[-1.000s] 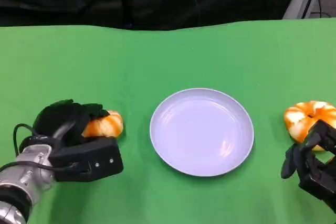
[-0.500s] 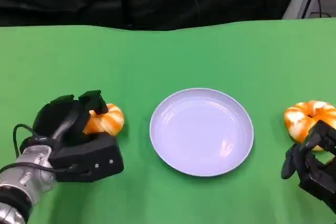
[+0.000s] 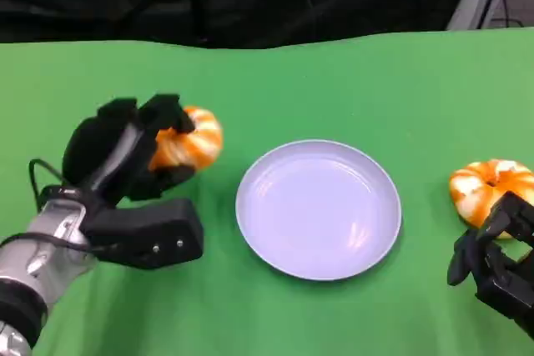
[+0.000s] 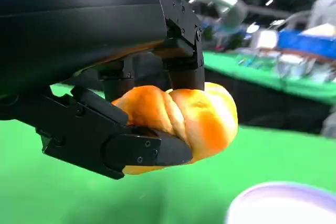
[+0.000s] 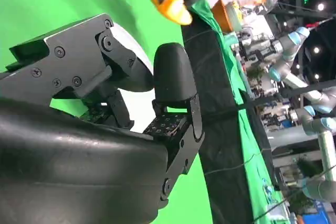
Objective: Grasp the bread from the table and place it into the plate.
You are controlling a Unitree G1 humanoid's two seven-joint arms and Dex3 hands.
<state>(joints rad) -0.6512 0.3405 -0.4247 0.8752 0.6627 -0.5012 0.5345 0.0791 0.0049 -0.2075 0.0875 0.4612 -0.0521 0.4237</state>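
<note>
The left hand [image 3: 125, 160] holds a bread roll [image 3: 190, 141], its fingers wrapped over the top and a lower finger tucked under it. In the left wrist view the roll [image 4: 181, 124] is clear of the green table [image 3: 334, 81], held up in the air just beside the plate [image 3: 318, 208], on the plate's left side.

The right hand [image 3: 492, 260] sits low at the table's right edge with its fingers curled and nothing in them. A second roll [image 3: 488, 187] lies on the table just beyond it; whether the fingers touch it cannot be told.

The roll looks light and soft, a twisted, glazed bun that would give under pressure and could dent or tear if squeezed hard. The glaze may make it a little slick. A hold across its thick middle, from above and below as it is now, seems the safest, with only enough squeeze to stop it from rolling out.
</note>
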